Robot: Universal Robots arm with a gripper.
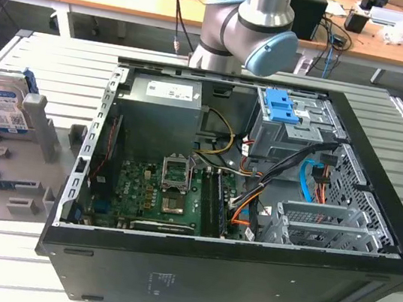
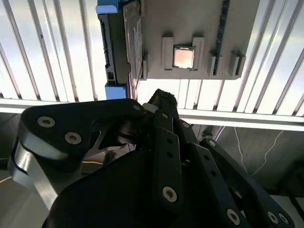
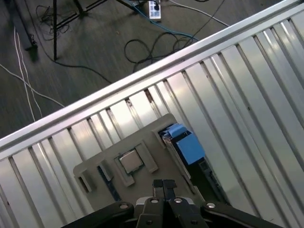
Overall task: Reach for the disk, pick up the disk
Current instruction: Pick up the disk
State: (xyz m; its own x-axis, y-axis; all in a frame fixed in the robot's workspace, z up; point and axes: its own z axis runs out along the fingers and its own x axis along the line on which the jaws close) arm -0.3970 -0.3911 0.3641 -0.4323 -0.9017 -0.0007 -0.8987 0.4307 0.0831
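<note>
While hanging above the grey holder (image 3: 142, 140), apart from the disk (image 1: 0, 100) propped on edge at that holder's end, with gripper (image 3: 164, 183) pressed together, pinching nothing.

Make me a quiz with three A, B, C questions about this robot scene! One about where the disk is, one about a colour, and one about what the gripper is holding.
1. Where is the disk?
A) on the floor
B) in the grey tray, to the exterior view's left of the computer case
C) inside the case

2. What colour is the frame along the disk's edges?
A) red
B) blue
C) yellow

3. What does the gripper hold?
A) the disk
B) a cable
C) nothing

Answers:
1 B, the exterior view shows the disk propped in the tray beside the case.
2 B, bright blue plastic shows at the disk's ends in both wrist views.
3 C, in the first wrist view the jaws are closed on nothing, and the disk sits apart in the tray.
</note>
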